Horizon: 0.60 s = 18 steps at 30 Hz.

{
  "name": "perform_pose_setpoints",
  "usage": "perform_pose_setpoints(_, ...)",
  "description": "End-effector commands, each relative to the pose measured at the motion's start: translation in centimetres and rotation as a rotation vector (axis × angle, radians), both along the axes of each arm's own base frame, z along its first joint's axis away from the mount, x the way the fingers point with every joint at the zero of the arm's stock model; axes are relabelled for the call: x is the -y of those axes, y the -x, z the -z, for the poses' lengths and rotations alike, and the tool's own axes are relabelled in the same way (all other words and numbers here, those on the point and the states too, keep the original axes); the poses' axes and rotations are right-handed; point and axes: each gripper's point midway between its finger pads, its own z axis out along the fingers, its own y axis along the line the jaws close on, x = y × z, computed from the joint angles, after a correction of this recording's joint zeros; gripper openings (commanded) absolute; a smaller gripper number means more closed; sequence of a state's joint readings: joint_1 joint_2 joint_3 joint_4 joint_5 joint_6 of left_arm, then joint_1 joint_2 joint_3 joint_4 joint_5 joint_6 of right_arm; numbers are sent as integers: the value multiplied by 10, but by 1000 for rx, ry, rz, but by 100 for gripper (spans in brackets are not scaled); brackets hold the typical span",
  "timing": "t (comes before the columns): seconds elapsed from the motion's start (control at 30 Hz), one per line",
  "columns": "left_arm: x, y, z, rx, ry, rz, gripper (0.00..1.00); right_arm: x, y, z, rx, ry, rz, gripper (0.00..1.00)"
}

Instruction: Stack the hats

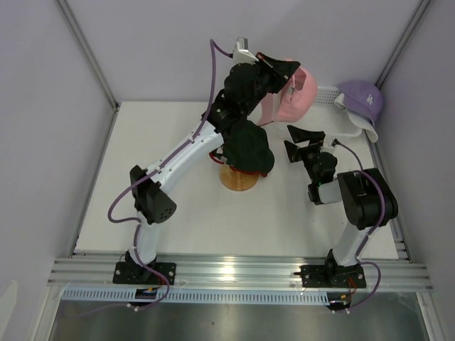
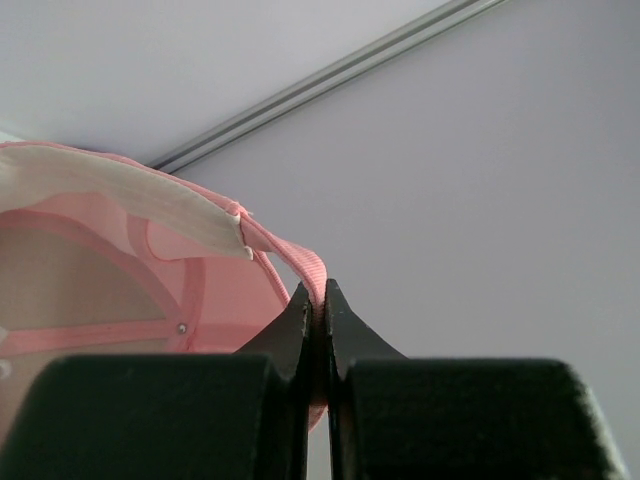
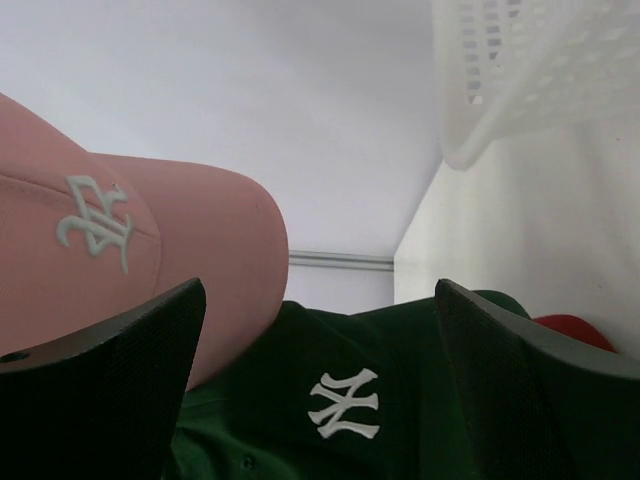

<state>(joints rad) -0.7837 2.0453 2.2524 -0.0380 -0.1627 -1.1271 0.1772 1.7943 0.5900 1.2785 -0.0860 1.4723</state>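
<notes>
My left gripper (image 1: 283, 73) is raised at the back and shut on the rim of the pink cap (image 1: 300, 96), which hangs from it above the table. In the left wrist view the closed fingertips (image 2: 318, 300) pinch the pink cap's (image 2: 120, 290) edge. A dark cap with a white logo (image 1: 247, 145) sits on the wooden stand (image 1: 238, 179). My right gripper (image 1: 293, 139) is open and empty just right of it. The right wrist view (image 3: 320, 390) faces the dark cap (image 3: 345, 405), the pink cap (image 3: 150, 260) and a red sliver (image 3: 570, 330). The lavender cap (image 1: 362, 99) lies over a white cap (image 1: 364, 129).
A white mesh basket (image 1: 328, 94) stands at the back right under the lavender cap, and it also shows in the right wrist view (image 3: 530, 70). Grey walls close in the table at the back and both sides.
</notes>
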Motion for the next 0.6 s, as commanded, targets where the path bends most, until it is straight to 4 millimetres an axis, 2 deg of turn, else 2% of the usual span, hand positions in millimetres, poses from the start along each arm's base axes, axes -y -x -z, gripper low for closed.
perform_pose_setpoints(0.0,-4,16,-62,111,172,-23,1,8,12,-91,336,-46,40,99)
perform_pose_setpoints(0.17,4,17,-77,149,254,-13,1,24,20,-103,353,-63,61,99)
perform_pose_setpoints(0.2,11,12,-69,140,260,-10,1,32,21,-102,349,-68,81,99)
perform_pose_setpoints(0.37,19,12,-76,143,368,-10,1,61,31,-95,316,-100,136,99)
perform_pose_setpoints(0.43,27,12,-68,115,394,-7,1,68,35,-91,299,-124,157,99)
perform_pose_setpoints(0.57,37,16,-64,94,436,11,1,70,38,-85,269,-165,164,99)
